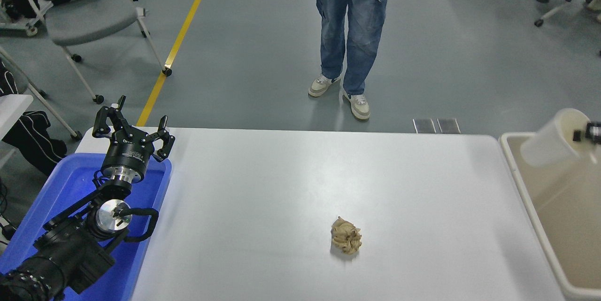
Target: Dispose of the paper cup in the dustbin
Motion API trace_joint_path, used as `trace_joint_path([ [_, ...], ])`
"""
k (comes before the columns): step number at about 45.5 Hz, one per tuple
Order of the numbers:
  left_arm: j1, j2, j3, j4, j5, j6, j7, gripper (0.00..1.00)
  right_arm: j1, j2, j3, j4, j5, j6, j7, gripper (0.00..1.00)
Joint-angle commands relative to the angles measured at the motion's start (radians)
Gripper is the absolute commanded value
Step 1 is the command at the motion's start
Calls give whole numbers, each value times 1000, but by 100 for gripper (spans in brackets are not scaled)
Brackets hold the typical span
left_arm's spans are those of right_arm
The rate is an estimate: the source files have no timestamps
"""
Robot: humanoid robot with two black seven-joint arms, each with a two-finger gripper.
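Note:
The white paper cup [551, 140] hangs tilted in the air at the far right, above the far end of the beige dustbin [533, 207]. Its mouth points right, toward my right gripper [581, 135]. Only the tip of that gripper shows at the picture's edge, and it is shut on the cup's rim. The rest of the right arm is out of view. My left gripper [132, 128] is open and empty, parked over the blue tray at the lower left.
A crumpled tan paper ball [346, 235] lies on the white table [281, 188], front of centre. A blue tray [65, 188] stands at the table's left end. A person in jeans [350, 28] stands beyond the far edge. Chairs stand at the back left.

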Motion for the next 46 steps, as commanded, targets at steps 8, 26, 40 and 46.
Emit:
trace_joint_path([
  [8,0,0,0,0,0,0,0,100,-586,312,185,-529,333,-276,11,0],
  [26,0,0,0,0,0,0,0,100,-784,782,307,-1225,529,-270,-3,0],
  [40,0,0,0,0,0,0,0,100,-793,799,324,-1224,723,-288,-52,0],
  [46,0,0,0,0,0,0,0,100,-804,811,356,-1224,727,-308,-52,0],
])
